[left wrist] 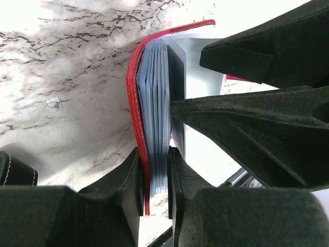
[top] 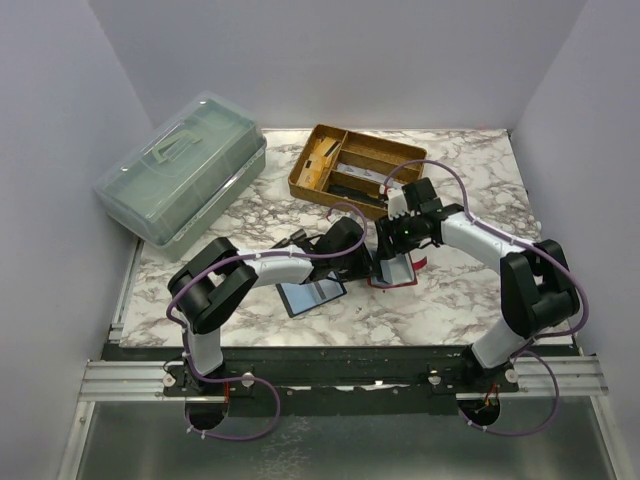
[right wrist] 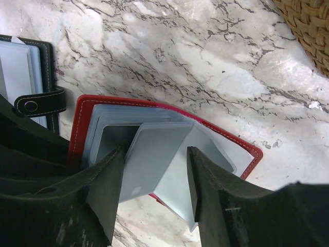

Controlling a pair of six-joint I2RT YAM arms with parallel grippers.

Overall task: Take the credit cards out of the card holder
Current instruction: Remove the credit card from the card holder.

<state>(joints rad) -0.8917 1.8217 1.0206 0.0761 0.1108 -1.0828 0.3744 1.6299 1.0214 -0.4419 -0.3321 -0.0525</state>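
Observation:
The red card holder (top: 398, 272) lies open on the marble table between both arms. My left gripper (left wrist: 154, 159) is shut on its red cover (left wrist: 134, 92) and the stack of clear sleeves, pinching them at one edge. In the right wrist view a pale blue-grey credit card (right wrist: 154, 170) sticks out of a sleeve of the card holder (right wrist: 82, 118), tilted up. My right gripper (right wrist: 156, 154) stands open astride that card; the left finger touches its edge, and the right finger stands beside the sleeve. In the left wrist view the right gripper's fingers (left wrist: 247, 118) reach in over the sleeves.
A black card holder (top: 312, 294) lies open just left of the red one, its snap strap (right wrist: 31, 105) close to my left gripper. A wicker tray (top: 355, 165) sits behind, and a clear green lidded box (top: 185, 165) at the back left.

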